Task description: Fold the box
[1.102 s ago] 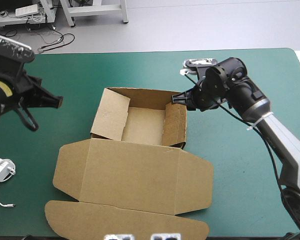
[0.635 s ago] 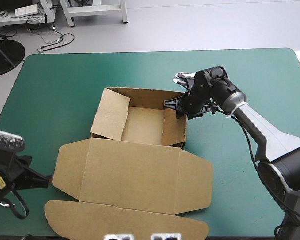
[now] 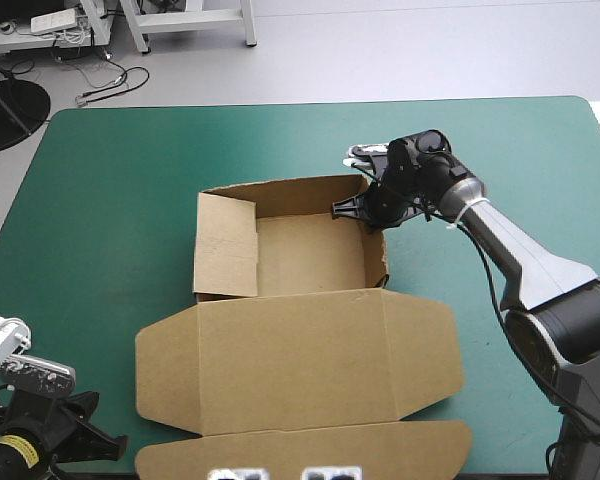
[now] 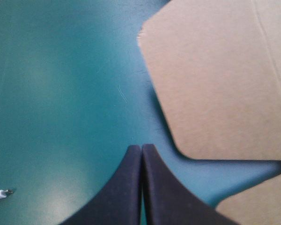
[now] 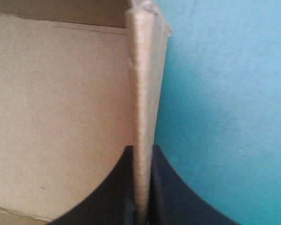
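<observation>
The brown box point(image 3: 310, 255) lies mid-table as an open tray with its walls raised, and its lid point(image 3: 300, 360) is flat toward the near edge. My right gripper point(image 3: 346, 208) is at the far end of the tray's right wall. In the right wrist view that gripper point(image 5: 141, 149) is shut on the upright wall edge point(image 5: 144, 84). My left gripper point(image 3: 115, 441) sits low at the table's near left corner, just left of the lid's front flap. It point(image 4: 141, 148) is shut on nothing, over the teal-green cover, with a rounded lid flap point(image 4: 215, 79) ahead of it.
A white charger point(image 3: 0, 338) with its cable lies by the table's left edge, near my left arm. Its cable tip point(image 4: 0, 194) shows beside the left fingers. Bare teal-green cover point(image 3: 120, 180) surrounds the tray at the far left and right.
The box has slid and turned toward the right, and its right wall now stands upright in my right gripper. My left arm has dropped farther toward the near left corner.
</observation>
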{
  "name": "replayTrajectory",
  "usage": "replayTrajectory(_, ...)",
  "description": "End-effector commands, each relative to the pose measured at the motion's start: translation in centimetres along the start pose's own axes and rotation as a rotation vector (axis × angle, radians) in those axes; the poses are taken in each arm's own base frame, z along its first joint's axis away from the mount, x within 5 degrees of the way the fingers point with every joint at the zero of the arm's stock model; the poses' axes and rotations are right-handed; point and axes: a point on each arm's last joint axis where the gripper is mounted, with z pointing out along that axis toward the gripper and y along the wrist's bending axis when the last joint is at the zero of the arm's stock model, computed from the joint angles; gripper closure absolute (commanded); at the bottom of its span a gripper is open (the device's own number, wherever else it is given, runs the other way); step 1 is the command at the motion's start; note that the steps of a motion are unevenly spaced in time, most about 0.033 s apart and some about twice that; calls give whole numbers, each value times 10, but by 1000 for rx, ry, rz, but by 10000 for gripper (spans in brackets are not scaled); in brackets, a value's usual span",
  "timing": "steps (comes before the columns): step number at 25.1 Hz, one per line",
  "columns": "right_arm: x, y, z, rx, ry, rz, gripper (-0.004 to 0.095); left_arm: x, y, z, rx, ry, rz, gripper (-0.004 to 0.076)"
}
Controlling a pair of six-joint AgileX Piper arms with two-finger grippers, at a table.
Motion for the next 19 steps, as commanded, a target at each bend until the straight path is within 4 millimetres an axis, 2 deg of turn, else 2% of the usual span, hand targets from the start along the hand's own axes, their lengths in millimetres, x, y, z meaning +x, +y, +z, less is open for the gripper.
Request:
replayTrajectory(1,-6,-48,-78,141,-159,32,928,-12,5,-4,-48,-88,-8,734)
replayTrajectory(2,-2,-74,-90,205,-140,68,928,-12,6,-4,-56,-91,-14,734)
replayTrajectory(5,7,-129,-113,269,-154,169,928,-12,6,-4,-64,-94,-16,734)
replayTrajectory(9,31,-218,-143,364,-167,305,928,-14,7,-4,-68,-108,-13,734)
replayTrajectory(14,51,-277,-145,535,-84,364,925,-14,7,-4,-70,-109,-12,734)
replayTrajectory(16,55,-292,-139,561,-53,387,919,-14,7,-4,-70,-109,-12,734)
replayTrajectory(19,58,-308,-128,567,-18,413,837,-14,7,-4,-74,-109,-11,734)
